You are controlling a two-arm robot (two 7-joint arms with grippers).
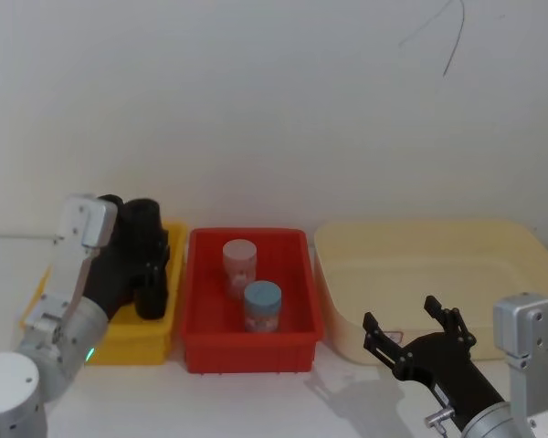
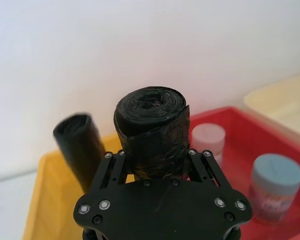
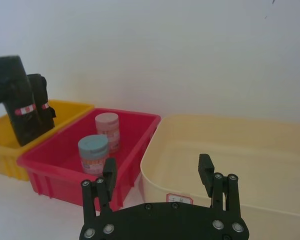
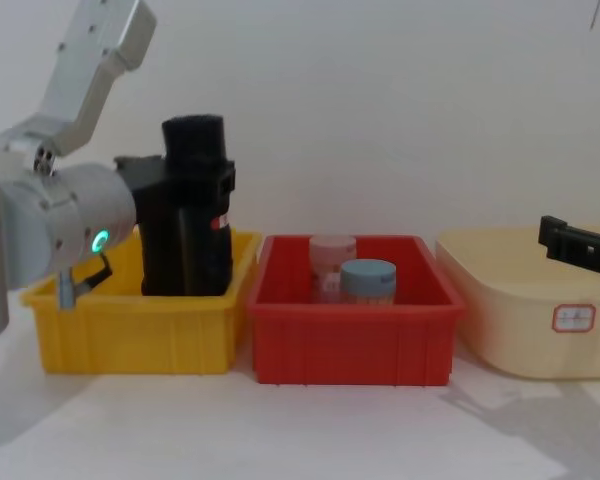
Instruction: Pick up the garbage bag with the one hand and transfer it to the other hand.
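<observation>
Firmly clamped, the left gripper (image 2: 155, 167) presses its jaws against both sides of the garbage bag (image 2: 151, 112), an upright black roll over the yellow bin (image 4: 130, 325) (a second black roll (image 2: 80, 145) leans just beside it). At 3 o'clock from the yellow bin sits the red bin (image 4: 350, 345), holding a pink-lidded jar (image 1: 239, 265) and a blue-lidded jar (image 1: 262, 306). Farther out, at 4 o'clock from the red bin, the right gripper (image 1: 402, 317) hovers before the cream tub (image 1: 438, 265), fingers (image 3: 206, 170) spread apart and holding nothing.
</observation>
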